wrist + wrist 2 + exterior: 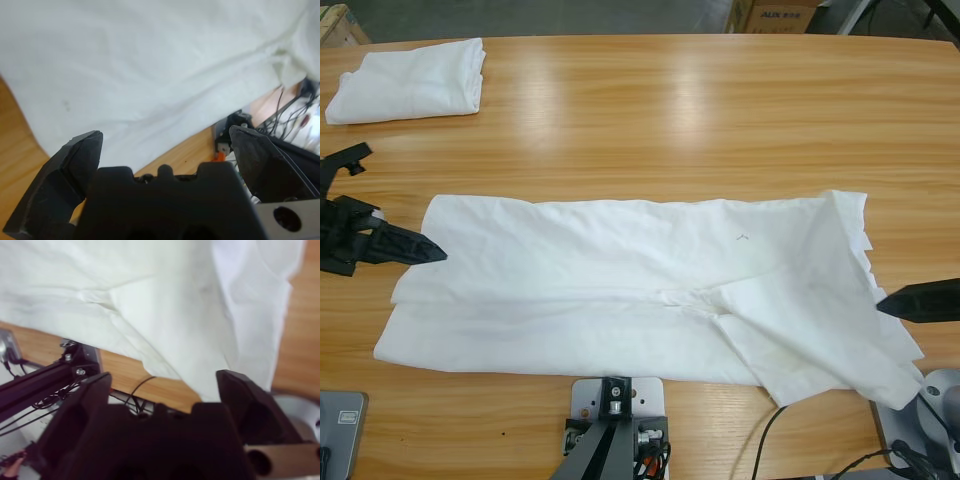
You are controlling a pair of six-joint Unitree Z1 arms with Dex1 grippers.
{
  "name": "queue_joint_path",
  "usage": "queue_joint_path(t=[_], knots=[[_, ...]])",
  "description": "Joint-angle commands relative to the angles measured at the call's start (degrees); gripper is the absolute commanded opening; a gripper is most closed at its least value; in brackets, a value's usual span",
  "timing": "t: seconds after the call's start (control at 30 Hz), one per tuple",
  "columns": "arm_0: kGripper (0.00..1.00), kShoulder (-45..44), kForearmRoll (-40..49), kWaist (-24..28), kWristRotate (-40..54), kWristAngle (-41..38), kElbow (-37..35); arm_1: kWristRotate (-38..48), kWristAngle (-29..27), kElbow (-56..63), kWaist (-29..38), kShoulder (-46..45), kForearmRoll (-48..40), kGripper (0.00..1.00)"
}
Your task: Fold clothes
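High view: big white T-shirt (640, 290) lies spread flat w/ some folds across the near half of the wooden table (670, 110), long axis side to side. Near edge of shirt sits just above the rig at btm. A crease runs along its lower middle; the end nearest the right gripper is bunched and overlapped. Tiny dark mark (743, 237) right of ctr.

Left gripper (430, 250) comes in from left edge, tip at the shirt's end, approx touching the cloth edge. Left wrist view: jaws spread apart, nothing between them, white fabric (150, 65) filling the space ahead.

Right gripper (885, 303) enters from right edge, tip at the shirt's opposite end over the bunched part. Right wrist view: jaws apart, nothing gripped, shirt (150, 295) ahead.

Far left corner: 2nd white shirt (410, 80), folded into a compact rectangle, well apart from both grippers. Beyond far table edge, a cardboard box (775, 14).
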Motion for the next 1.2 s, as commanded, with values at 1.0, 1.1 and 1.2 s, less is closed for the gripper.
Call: queue_joint_path(t=[1.0,1.1,1.2], knots=[[1.000,1.88,0.85,-5.97,4.14,4.87,-1.55,3.59,-2.44,5.89,0.11,32.65,-23.53,0.711],[1.000,2.06,0.83,-5.97,4.14,4.87,-1.64,3.39,-2.22,5.77,0.11,33.22,-23.57,0.647],[1.000,1.78,0.92,-5.97,4.14,4.87,-1.51,3.11,-2.14,5.72,0.11,33.74,-23.57,0.600]])
